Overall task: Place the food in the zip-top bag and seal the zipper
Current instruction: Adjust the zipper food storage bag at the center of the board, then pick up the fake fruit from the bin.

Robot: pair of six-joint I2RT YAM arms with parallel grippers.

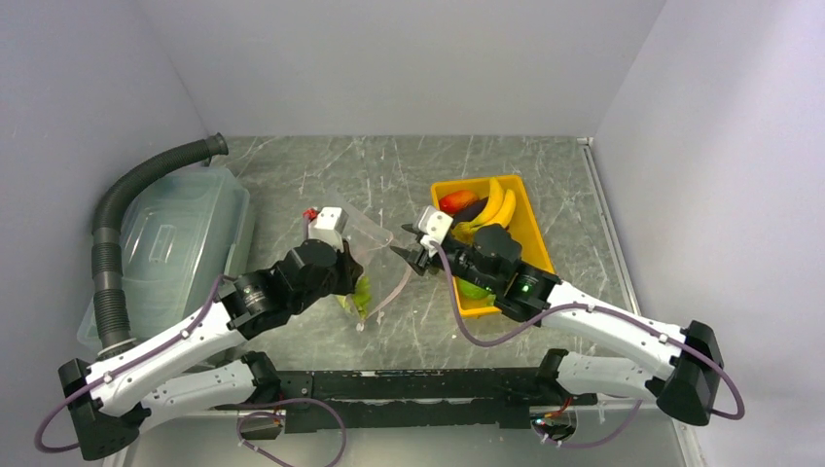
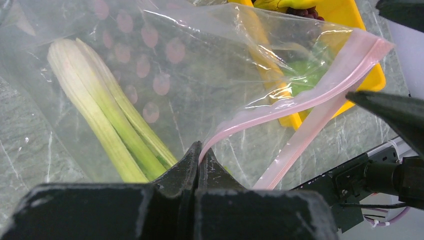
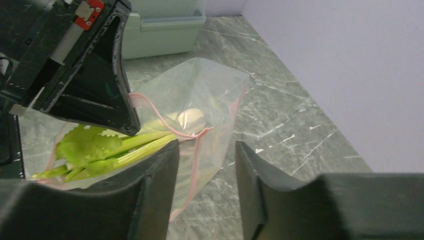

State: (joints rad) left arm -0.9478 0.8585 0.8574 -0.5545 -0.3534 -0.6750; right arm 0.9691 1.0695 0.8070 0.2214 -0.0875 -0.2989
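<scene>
The clear zip-top bag [image 1: 375, 243] lies mid-table, its mouth lifted toward the right arm. Inside it is a pale green bunch of celery [image 2: 107, 120], its leafy end showing in the right wrist view [image 3: 85, 145]. My left gripper [image 2: 201, 150] is shut on the pink zipper [image 2: 300, 100] at the mouth's edge. Just right of the mouth, my right gripper [image 3: 205, 150] stands open with nothing between its fingers; the zipper's loose edge [image 3: 195, 165] hangs beside its left finger. More food stays in the yellow tray [image 1: 533, 233]: bananas [image 1: 498, 204], a red-orange fruit [image 1: 457, 201], an eggplant [image 1: 474, 209].
A large translucent lidded bin [image 1: 180, 243] stands at the left with a grey ribbed hose [image 1: 117, 224] curving over it. A green round fruit [image 1: 474, 289] shows at the tray's near end, under the right arm. Walls close the table's back and right sides.
</scene>
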